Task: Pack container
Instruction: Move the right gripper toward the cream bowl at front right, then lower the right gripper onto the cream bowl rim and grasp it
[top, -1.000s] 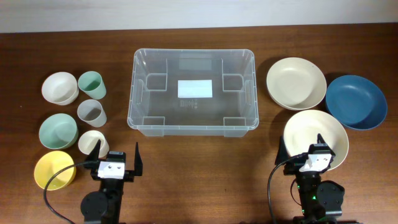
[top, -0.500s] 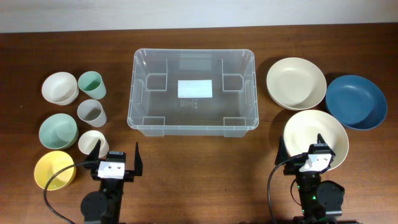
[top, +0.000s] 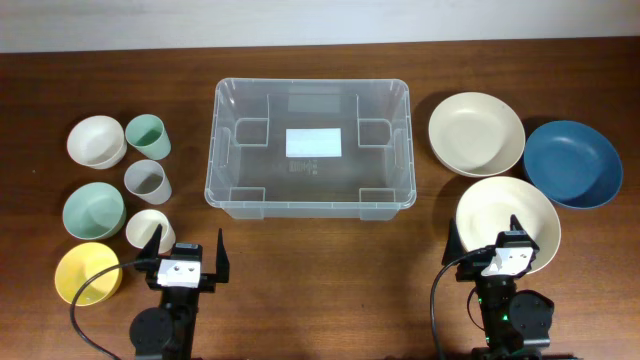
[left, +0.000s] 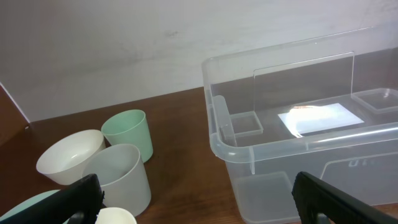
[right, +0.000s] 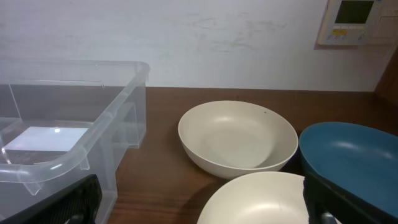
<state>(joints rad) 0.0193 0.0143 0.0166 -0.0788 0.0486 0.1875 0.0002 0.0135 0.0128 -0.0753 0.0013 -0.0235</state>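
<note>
Our left claw and right claw both rest with jaws apart, holding nothing. The large clear rectangular plastic tub lies ahead between them, empty, its long axis crosswise. We judge the left claw slightly nearer.

We saw the container, a clear rectangular tub, sitting upright mid-table, white label on its base.

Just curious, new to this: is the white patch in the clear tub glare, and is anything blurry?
Overhead: no glare, a white label on the container, sharp. Left wrist: it shines brighter. Both wrist views: pincer fingers dark, soft-edged.
</note>
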